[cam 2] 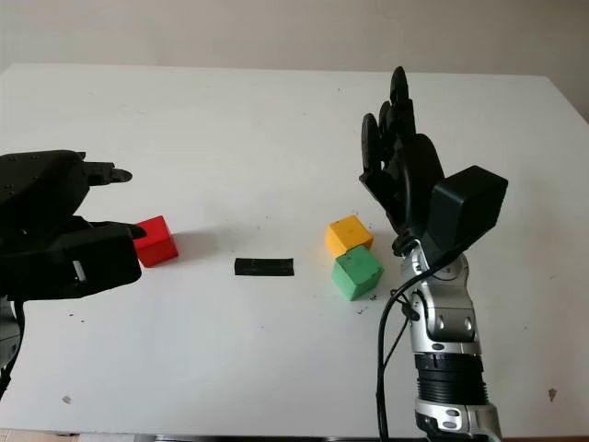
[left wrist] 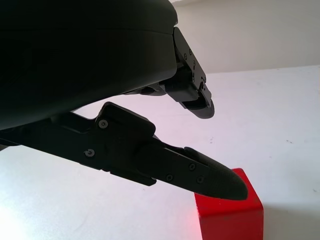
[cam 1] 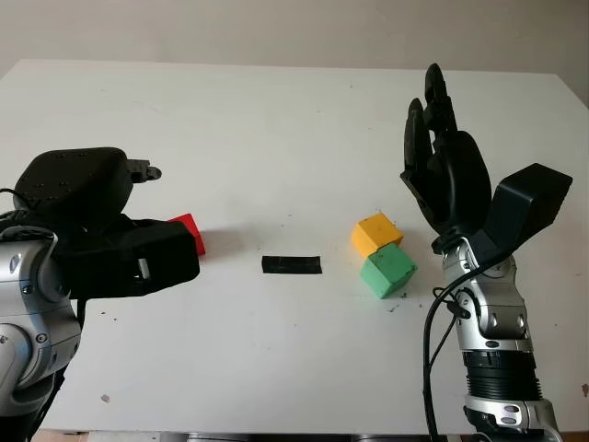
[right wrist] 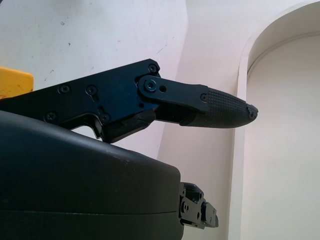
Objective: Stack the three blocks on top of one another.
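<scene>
A red block [cam 2: 154,240] sits on the white table [cam 1: 276,129] at the left. My left hand [cam 1: 138,212] hovers open just beside it, on its left; in the left wrist view one finger [left wrist: 200,172] crosses over the red block [left wrist: 230,215]. A yellow block [cam 1: 375,232] and a green block [cam 1: 386,269] lie touching each other right of centre. My right hand [cam 1: 442,138] is raised open just to their right, fingers pointing up. The yellow block's corner [right wrist: 12,82] peeks past the right hand in the right wrist view.
A short black strip [cam 1: 291,265] lies flat on the table between the red block and the yellow and green pair. The table's far edge meets a pale wall [cam 1: 294,28].
</scene>
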Controlling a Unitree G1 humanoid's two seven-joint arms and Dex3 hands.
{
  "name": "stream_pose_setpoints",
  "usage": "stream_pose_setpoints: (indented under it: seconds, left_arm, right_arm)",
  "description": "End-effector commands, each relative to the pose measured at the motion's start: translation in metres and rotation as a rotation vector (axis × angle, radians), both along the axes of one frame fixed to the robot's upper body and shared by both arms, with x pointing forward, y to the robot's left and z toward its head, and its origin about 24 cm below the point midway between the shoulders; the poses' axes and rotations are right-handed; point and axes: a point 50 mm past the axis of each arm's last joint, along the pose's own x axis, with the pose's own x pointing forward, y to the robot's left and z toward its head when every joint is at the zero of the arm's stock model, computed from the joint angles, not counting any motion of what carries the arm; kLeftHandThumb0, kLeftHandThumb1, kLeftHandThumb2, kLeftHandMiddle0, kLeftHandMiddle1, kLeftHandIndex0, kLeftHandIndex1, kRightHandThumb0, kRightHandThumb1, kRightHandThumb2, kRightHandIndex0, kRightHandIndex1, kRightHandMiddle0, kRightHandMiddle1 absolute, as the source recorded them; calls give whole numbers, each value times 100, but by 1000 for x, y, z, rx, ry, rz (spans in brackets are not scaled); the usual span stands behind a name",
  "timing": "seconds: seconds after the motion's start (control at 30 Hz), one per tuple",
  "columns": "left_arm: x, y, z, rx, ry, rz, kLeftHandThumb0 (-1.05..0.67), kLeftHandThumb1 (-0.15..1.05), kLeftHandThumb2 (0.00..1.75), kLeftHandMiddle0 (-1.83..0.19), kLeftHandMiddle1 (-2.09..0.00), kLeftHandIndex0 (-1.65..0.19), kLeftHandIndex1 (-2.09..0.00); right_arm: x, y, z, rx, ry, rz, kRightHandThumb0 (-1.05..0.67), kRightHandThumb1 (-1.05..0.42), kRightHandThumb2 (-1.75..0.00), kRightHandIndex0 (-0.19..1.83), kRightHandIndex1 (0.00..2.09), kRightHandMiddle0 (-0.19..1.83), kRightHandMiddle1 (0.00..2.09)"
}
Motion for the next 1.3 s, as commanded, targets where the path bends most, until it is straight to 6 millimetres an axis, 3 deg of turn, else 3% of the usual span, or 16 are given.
stream_pose_setpoints:
  seconds: [0.0, 0.77, 1.07, 1.27]
  left_arm:
    - [1, -1, -4, 2, 10, -1, -86, 100, 4, -25, -4, -52, -10]
    - [9, -6, -24, -6, 94, -9, -69, 86, 4, -20, -5, -60, -10]
    - [9, -9, -31, -17, 79, -24, -66, 86, 5, -37, -9, -76, -17]
    - [9, -9, -37, -35, 61, -25, -53, 86, 5, -48, -9, -89, -25]
  right_arm:
    - [0, -1, 3, 2, -14, -3, -73, -105, -60, -19, 0, -19, 0]
    - [-1, 1, 1, 9, 14, -14, -75, -105, -58, -19, 0, -19, 0]
    - [-1, -1, 1, 5, 4, -10, -75, -105, -59, -19, 0, -19, 0]
    - [-1, -2, 1, 5, 0, -8, -74, -105, -60, -19, 0, -19, 0]
